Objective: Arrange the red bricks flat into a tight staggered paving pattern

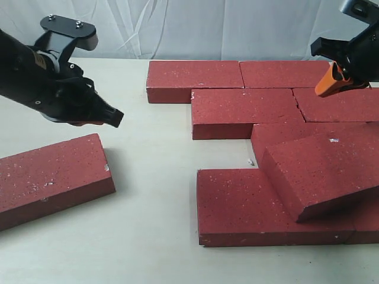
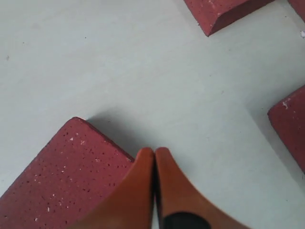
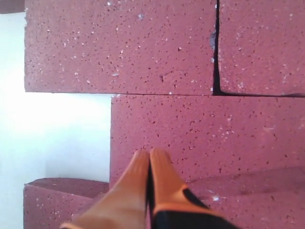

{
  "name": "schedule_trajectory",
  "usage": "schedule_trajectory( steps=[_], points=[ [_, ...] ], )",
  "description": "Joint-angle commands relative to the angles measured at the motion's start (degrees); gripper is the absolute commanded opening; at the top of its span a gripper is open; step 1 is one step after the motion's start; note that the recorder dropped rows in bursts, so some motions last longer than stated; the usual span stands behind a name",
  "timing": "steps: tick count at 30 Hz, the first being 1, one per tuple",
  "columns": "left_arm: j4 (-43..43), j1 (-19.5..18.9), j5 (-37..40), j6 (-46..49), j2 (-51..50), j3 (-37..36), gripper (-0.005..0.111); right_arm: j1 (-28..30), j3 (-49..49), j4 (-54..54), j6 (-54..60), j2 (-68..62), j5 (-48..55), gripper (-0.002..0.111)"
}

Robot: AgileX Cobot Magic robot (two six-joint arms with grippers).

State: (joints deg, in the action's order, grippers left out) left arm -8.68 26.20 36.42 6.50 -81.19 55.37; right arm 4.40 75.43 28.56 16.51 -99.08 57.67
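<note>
Several red bricks lie flat in staggered rows at the right, among them a back-row brick [image 1: 194, 80] and a second-row brick [image 1: 243, 112]. One brick [image 1: 323, 171] rests tilted, its near end on the front brick [image 1: 243, 207]. A loose brick [image 1: 50, 177] lies apart at the left. My left gripper [image 1: 114, 118] is shut and empty, hovering just past that loose brick's far corner [image 2: 62, 186]; its tips [image 2: 154, 151] meet. My right gripper [image 1: 324, 89] is shut and empty above the paved bricks [image 3: 205, 129], tips [image 3: 150, 152] together.
Bare pale tabletop [image 1: 154, 177] separates the loose brick from the paved group. A small white chip [image 1: 250, 160] lies on the table beside the bricks. A white curtain [image 1: 207, 26] hangs behind the table.
</note>
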Motion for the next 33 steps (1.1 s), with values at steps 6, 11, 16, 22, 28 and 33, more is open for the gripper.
schedule_trajectory(
  steps=[6,11,16,22,28,33],
  points=[
    [2.67,2.59,-0.83,-0.54,0.45,-0.32,0.0,0.14,-0.28,0.42,1.41,1.86,0.61,-0.001],
    [3.2,3.68,-0.83,-0.54,0.45,-0.32,0.0,0.14,-0.28,0.32,1.41,2.98,0.87,-0.001],
    [3.29,3.63,-0.83,-0.54,0.45,-0.32,0.0,-0.46,-0.28,-0.19,1.41,4.68,1.47,-0.001],
    [3.21,3.63,-0.83,-0.54,0.45,-0.32,0.0,-6.0,-0.28,-5.06,1.41,7.69,2.44,-0.001],
    [3.32,3.63,-0.37,-1.46,1.69,-0.32,0.0,-11.26,-0.28,-10.85,0.1,9.88,4.08,-0.001],
    [5.05,3.63,0.0,-3.68,4.61,-0.32,0.0,-11.91,-0.28,-15.12,-2.64,10.82,4.69,-0.001]
  ],
)
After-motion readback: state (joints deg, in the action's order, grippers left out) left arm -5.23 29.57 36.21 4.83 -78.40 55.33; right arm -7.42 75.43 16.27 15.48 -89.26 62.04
